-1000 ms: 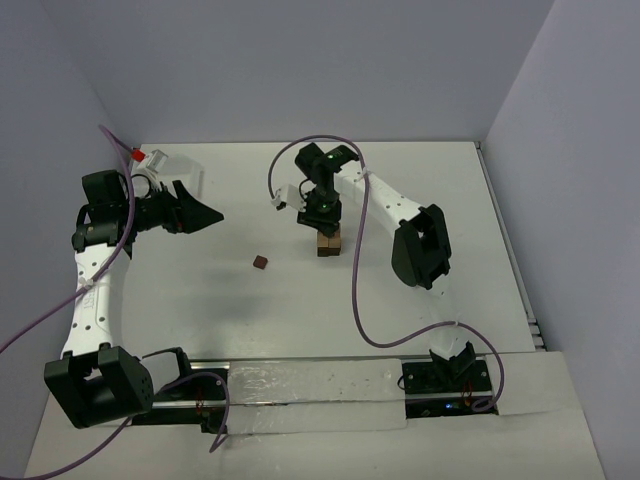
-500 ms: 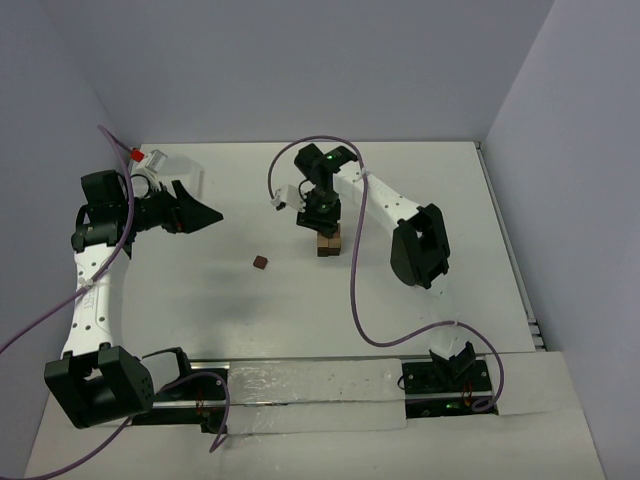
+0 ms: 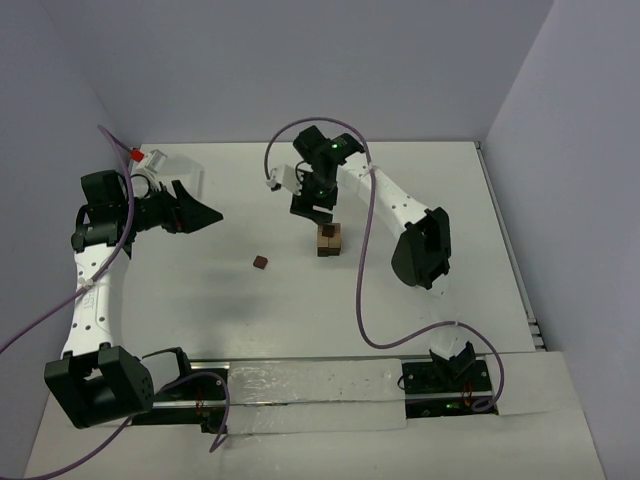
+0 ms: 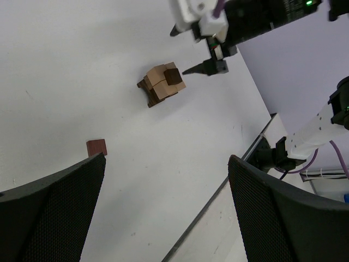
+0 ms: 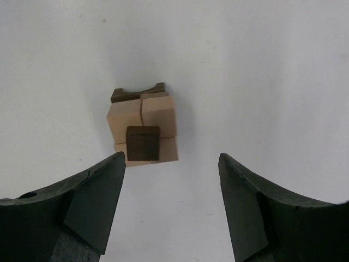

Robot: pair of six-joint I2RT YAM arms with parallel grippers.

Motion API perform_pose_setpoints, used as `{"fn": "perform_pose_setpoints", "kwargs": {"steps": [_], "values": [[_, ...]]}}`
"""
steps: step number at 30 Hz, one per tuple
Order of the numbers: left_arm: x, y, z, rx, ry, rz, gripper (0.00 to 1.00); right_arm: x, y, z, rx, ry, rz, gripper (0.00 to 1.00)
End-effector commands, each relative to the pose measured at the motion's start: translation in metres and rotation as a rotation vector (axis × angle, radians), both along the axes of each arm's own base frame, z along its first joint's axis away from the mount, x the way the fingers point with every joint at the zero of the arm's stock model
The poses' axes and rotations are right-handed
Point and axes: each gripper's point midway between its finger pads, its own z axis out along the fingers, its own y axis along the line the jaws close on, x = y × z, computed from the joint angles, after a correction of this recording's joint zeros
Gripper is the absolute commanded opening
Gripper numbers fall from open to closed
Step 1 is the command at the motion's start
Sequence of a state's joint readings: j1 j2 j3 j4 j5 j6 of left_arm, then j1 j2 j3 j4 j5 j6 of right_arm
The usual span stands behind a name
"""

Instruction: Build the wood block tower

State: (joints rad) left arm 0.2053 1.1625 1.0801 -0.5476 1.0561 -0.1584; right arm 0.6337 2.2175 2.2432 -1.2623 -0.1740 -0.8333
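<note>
Overhead and wrist views. My right pincer (image 3: 312, 207) hung released and empty just behind the tower (image 3: 329, 240), jaws spread wider than the stack. The tower was a compact block of tan and dark brown cubes, and its topmost dark brown cube (image 5: 143, 143) sat off-centre. The loose dark brown cube (image 3: 261, 262) lay on the table (image 3: 450, 200), apart from the tower on its left and nearer the arm bases, between my two pincers. My left pincer (image 3: 205, 214), likewise spread and holding nothing, pointed toward it from the left. I judged the two pincers about equally near. Being a cube, it offered no long axis, so the approach turned only on direction.
</note>
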Motion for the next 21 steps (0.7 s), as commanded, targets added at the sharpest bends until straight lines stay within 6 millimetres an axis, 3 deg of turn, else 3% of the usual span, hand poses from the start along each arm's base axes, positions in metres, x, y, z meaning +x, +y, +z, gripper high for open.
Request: {"fn": "perform_pose_setpoints", "kwargs": {"steps": [1,3,7,15,17,21], "values": [[0.005,0.001,0.025,-0.003,-0.091,-0.012,0.99,0.007,0.023,0.113,0.192,-0.261,-0.037,0.83],[0.006,0.003,0.025,-0.007,-0.087,0.0,0.99,0.003,0.039,0.141,0.274,-0.33,-0.07,0.85],[0.009,0.008,0.03,-0.021,-0.084,0.032,0.99,-0.018,0.074,0.144,0.381,-0.291,-0.127,0.86],[0.009,0.018,0.039,-0.035,-0.097,0.061,0.99,-0.068,0.16,0.048,0.392,-0.041,-0.137,0.77],[0.009,0.019,0.043,-0.024,-0.112,0.058,0.99,-0.068,0.173,0.022,0.369,-0.012,-0.143,0.77],[0.007,0.021,0.042,-0.012,-0.117,0.058,0.99,-0.061,0.181,-0.004,0.339,-0.007,-0.156,0.78]]}}
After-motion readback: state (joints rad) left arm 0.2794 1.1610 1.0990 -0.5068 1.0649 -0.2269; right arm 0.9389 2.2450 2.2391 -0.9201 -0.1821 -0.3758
